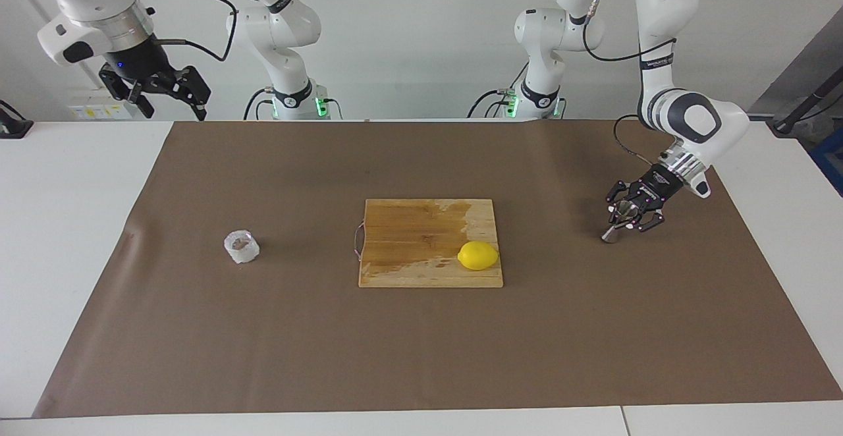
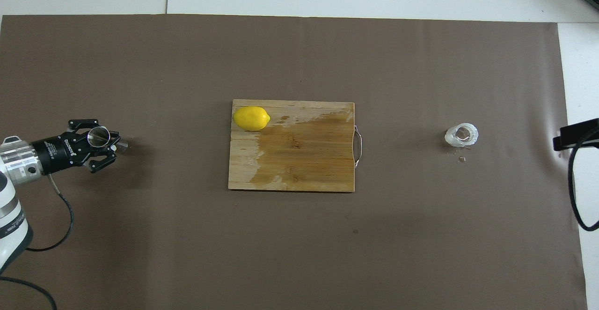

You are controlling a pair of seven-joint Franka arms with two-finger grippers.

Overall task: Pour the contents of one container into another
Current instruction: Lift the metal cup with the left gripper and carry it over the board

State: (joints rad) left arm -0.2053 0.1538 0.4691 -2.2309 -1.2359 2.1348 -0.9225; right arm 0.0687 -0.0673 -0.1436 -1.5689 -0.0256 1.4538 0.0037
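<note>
The left gripper (image 1: pixel 627 220) pinches the steel jigger (image 1: pixel 615 227) at its narrow waist, its foot at the brown paper (image 1: pixel 421 357); white lettering on the gripper body is unreadable. The whitish cup (image 1: pixel 241 246) sits well apart, toward the right arm's end. The right gripper (image 1: pixel 164 97) waits raised, fingers spread.

A wooden cutting board (image 1: pixel 421 242) lies at the middle of the brown paper sheet (image 1: pixel 421 344) that covers the table (image 1: pixel 59 225). A yellow lemon (image 1: pixel 478 255) sits on the board, at the corner farther from the robots toward the left arm's end. The board has wet, darker patches.
</note>
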